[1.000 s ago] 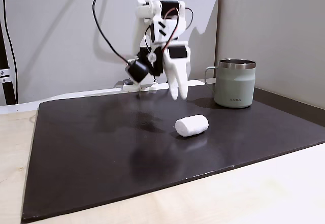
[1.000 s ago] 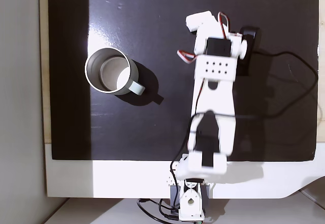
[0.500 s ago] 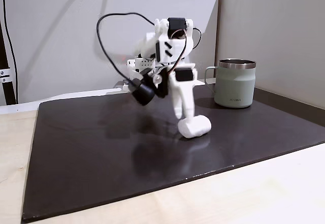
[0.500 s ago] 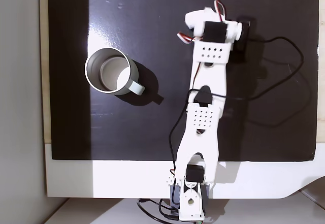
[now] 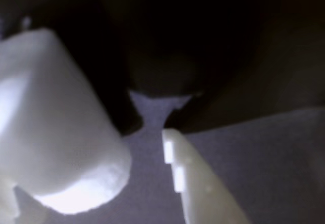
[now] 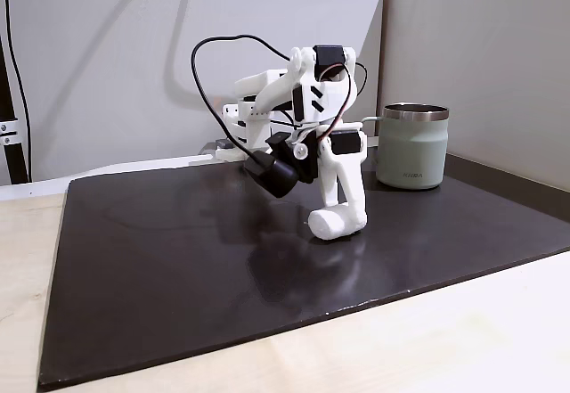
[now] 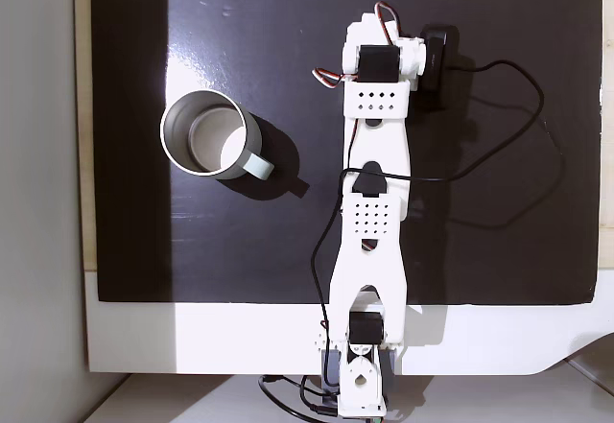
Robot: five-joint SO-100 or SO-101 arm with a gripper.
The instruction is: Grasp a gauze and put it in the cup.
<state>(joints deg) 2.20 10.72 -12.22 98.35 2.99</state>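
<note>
Our gripper is down at the dark mat, its jaws parted around the gauze; in the wrist view the roll fills the left side of the gap while one white finger stands off to its right with bare mat between them, so nothing is pinched yet. To do this step well, we judge we should close slowly across the roll's round side, keeping the tips low so the soft fabric does not squirt out or roll away. The cup stands well apart, off to one side of the jaws, rim up and open. A black cable loops beside the arm, clear of the path.
</note>
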